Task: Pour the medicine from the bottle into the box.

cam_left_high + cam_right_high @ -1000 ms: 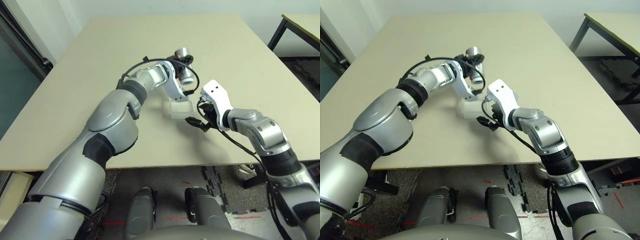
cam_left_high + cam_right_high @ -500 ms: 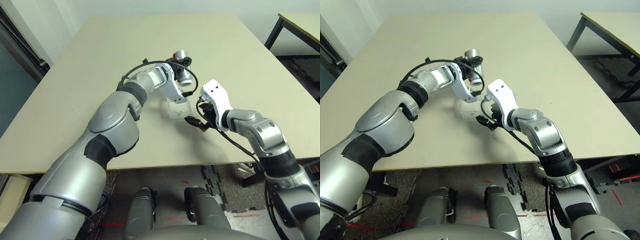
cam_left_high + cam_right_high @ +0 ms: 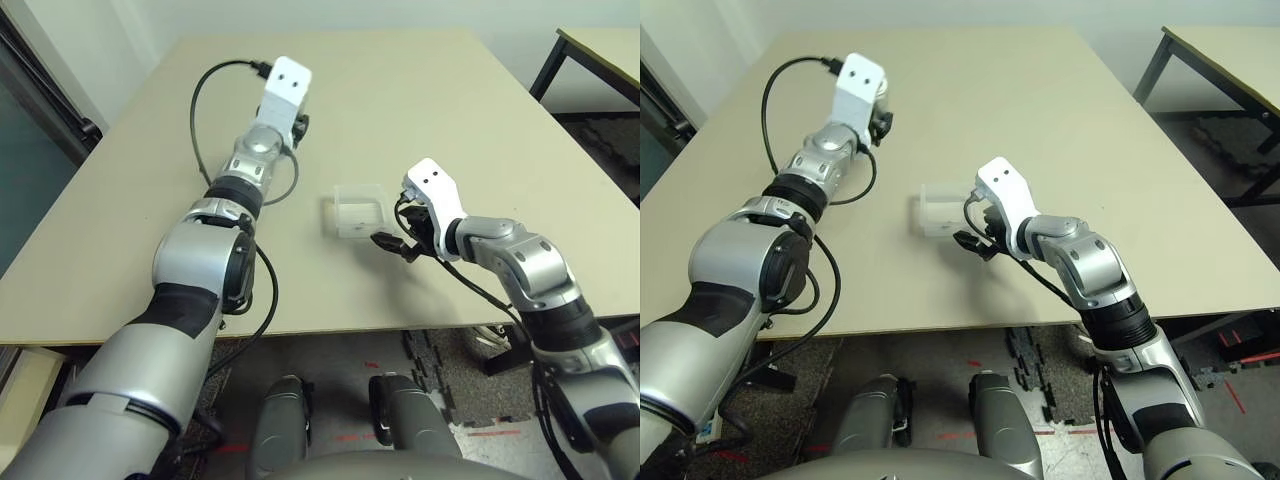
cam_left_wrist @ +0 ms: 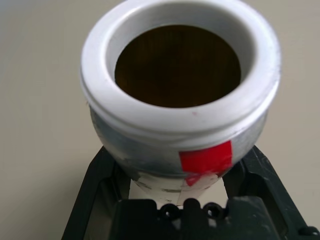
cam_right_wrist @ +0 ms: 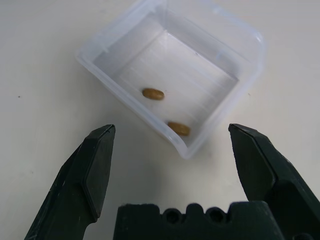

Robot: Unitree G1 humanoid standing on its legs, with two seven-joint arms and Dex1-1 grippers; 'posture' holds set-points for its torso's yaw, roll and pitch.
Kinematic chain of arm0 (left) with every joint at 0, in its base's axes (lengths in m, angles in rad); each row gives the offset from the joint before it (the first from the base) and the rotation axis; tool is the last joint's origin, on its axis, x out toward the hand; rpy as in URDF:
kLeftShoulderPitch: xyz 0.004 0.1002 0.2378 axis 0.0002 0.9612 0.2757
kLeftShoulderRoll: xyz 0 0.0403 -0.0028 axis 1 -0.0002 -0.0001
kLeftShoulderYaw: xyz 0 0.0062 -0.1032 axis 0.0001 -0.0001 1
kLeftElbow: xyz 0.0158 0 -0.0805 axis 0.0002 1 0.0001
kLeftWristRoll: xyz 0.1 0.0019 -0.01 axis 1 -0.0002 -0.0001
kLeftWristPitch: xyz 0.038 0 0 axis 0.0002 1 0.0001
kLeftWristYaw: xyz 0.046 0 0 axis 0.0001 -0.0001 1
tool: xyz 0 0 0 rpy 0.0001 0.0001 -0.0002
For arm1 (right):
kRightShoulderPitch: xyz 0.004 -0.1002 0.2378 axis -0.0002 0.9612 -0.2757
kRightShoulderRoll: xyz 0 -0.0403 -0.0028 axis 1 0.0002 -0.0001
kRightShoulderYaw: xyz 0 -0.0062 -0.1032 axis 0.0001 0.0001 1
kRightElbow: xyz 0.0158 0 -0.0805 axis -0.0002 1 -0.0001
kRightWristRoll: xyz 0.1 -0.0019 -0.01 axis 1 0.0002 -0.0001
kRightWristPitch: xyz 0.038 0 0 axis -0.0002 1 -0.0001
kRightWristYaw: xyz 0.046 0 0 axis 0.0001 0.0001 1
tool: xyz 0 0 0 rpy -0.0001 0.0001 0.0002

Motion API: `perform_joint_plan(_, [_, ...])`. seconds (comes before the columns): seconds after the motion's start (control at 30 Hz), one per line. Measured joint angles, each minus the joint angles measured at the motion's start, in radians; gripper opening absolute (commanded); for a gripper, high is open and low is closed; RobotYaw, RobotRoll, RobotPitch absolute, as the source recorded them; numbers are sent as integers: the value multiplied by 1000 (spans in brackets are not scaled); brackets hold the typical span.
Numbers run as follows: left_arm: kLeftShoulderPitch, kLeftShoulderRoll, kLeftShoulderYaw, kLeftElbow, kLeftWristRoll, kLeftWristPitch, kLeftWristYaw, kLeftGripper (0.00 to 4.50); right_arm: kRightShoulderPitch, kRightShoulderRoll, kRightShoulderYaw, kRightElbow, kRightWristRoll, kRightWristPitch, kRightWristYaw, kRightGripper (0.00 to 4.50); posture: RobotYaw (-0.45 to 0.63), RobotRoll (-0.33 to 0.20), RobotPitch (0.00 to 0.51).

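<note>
The left gripper clamps the smooth bottle, likely light and slippery; best held mid-body. Right gripper gapes, near right of the box.

pale beige table, clear shallow plastic box directly on it

Here's the left arm, reaching far forward over the worktop, bent at the elbow, and its jaws are clamped around the bottle! Over on the other side, the right arm angles inward, its wrist low over the near half, and those right jaws are spread wide, nothing between the fingertips.
</note>
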Motion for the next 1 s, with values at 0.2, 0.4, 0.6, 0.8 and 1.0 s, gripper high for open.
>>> perform_joint_plan(0.2, [106, 9, 37, -20, -50, 34, 37, 2718, -14, -7, 16, 4, 0, 0, 28, 4500, 111, 0, 91])
perform_joint_plan(0.4, [139, 10, 19, -77, -53, 53, 42, 2718, -20, -6, 19, 13, 0, 0, 41, 4500, 117, 0, 93])
perform_joint_plan(0.6, [142, 10, -18, -87, -44, 64, 41, 2718, -21, -5, 19, 21, -1, 0, 41, 4500, 108, 0, 94])
perform_joint_plan(0.8, [142, 16, -41, -87, -40, 67, 33, 2718, -21, 3, 19, 21, -1, 0, 40, 4500, 101, 0, 93])
perform_joint_plan(1.0, [142, 19, -57, -86, -37, 53, 27, 4481, -21, 4, 19, 21, -1, 0, 38, 4500, 99, 0, 91])
